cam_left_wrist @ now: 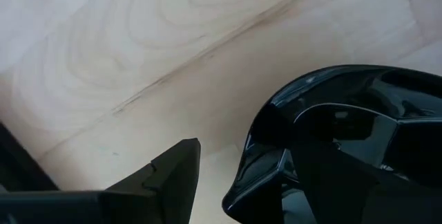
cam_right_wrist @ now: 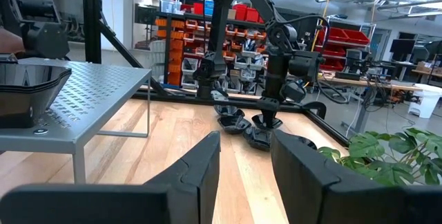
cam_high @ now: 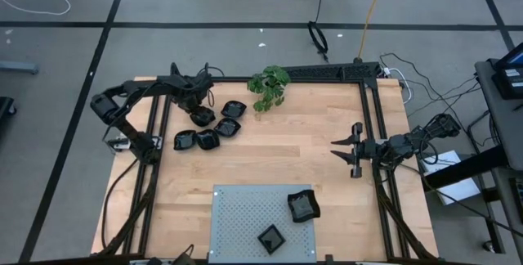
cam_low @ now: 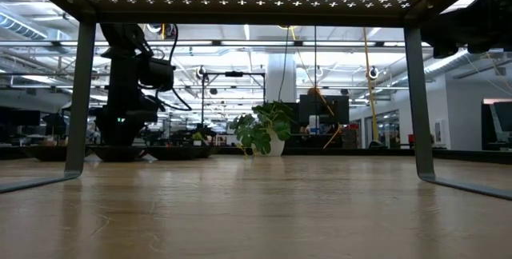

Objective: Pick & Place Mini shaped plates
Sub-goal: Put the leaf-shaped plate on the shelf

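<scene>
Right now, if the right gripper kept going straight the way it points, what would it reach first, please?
Probably the left arm: the right gripper points across toward the left arm's side, where the cluster of mini shaped plates lies lower down; depth is hard to judge.

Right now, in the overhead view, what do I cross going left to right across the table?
Left gripper down over the cluster of black plates → potted plant → plate on the grey perforated panel → right gripper, held open and empty near the table's right edge.
</scene>
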